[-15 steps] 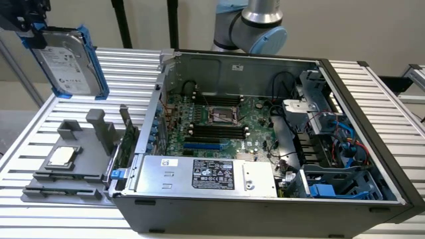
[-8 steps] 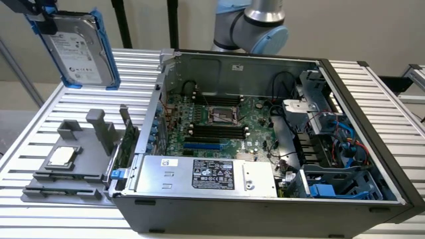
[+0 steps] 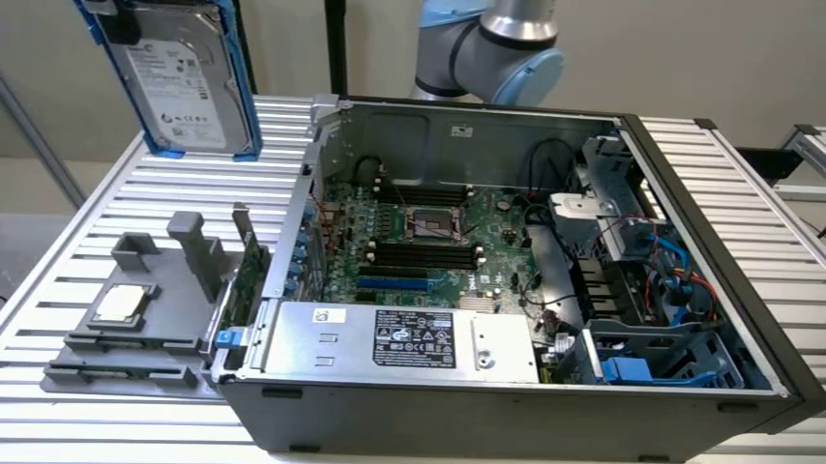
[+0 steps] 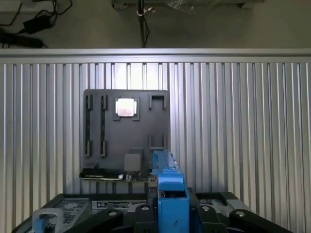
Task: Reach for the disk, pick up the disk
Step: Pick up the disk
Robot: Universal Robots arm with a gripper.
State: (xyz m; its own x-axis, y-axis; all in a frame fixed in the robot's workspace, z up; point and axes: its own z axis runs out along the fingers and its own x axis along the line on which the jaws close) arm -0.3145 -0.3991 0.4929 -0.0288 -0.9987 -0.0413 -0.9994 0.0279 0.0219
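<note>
Rounded arm joint in brushed silver, capped in pale blue — smooth, with a dark seam between the sections. Matte black gripper body, angular links, studded with round silver screw heads.
</note>
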